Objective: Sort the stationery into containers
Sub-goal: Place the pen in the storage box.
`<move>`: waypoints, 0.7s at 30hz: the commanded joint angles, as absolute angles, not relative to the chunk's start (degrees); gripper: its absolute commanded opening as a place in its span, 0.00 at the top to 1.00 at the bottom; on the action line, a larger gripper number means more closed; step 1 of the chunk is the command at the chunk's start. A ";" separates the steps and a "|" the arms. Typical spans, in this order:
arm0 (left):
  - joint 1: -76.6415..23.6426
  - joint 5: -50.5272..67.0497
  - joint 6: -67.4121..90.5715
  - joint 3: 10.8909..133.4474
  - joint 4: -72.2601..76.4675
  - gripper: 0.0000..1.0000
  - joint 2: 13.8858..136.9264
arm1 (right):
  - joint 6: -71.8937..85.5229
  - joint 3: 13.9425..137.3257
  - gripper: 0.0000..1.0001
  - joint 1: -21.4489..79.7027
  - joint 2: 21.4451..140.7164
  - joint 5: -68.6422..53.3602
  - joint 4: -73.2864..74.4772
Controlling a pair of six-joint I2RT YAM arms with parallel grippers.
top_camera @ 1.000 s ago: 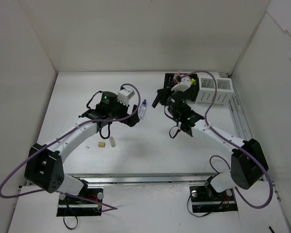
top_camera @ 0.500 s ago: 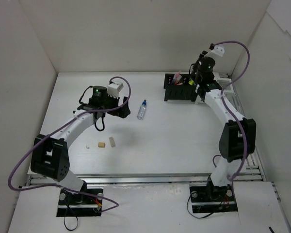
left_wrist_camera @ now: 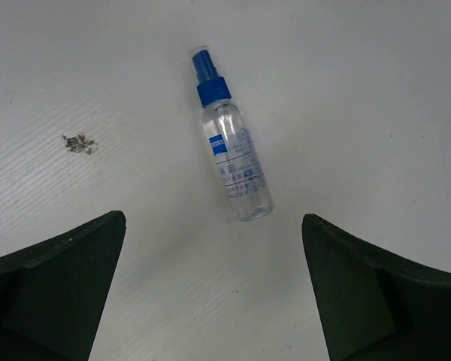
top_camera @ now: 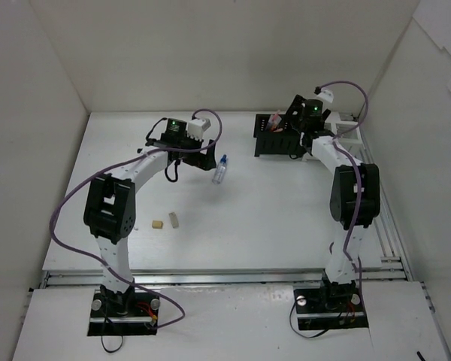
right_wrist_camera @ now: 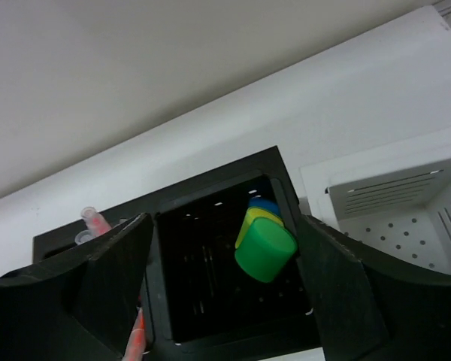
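Observation:
A clear blue-capped bottle (left_wrist_camera: pixel 229 150) (top_camera: pixel 220 169) lies on the white table, just ahead of my left gripper (left_wrist_camera: pixel 213 219) (top_camera: pixel 203 159). That gripper is open and holds nothing. My right gripper (right_wrist_camera: pixel 224 222) (top_camera: pixel 292 120) hangs open over the black organiser (right_wrist_camera: pixel 210 180) (top_camera: pixel 274 143). In the compartment below it stand highlighters with green (right_wrist_camera: pixel 264 254), yellow and blue caps, free of the fingers. Red pens (right_wrist_camera: pixel 95 222) stick out of the neighbouring compartment. Two erasers, tan (top_camera: pixel 157 224) and whitish (top_camera: pixel 174 219), lie on the table near the left arm.
A white perforated bin (right_wrist_camera: pixel 406 214) (top_camera: pixel 349 129) stands right of the organiser, partly hidden by the right arm in the top view. White walls close in the table at the back and both sides. A small dark speck cluster (left_wrist_camera: pixel 80 143) marks the table.
The right arm swung from mid-table to above the organiser and its jaws opened. The left arm shifted toward the back, its gripper still beside the bottle.

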State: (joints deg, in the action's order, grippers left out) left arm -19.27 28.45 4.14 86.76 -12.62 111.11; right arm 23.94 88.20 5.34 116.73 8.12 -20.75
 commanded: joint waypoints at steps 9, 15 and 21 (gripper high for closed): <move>-24.87 28.48 0.26 96.23 -15.20 0.01 116.45 | 24.35 77.18 0.02 6.33 90.92 5.45 -25.40; -26.62 26.29 0.00 99.23 -16.79 0.11 121.72 | 24.87 64.35 0.02 7.56 72.91 9.75 -23.20; -28.30 21.01 1.23 99.32 -17.22 0.35 125.06 | 30.41 49.58 0.02 9.48 58.12 10.82 -23.20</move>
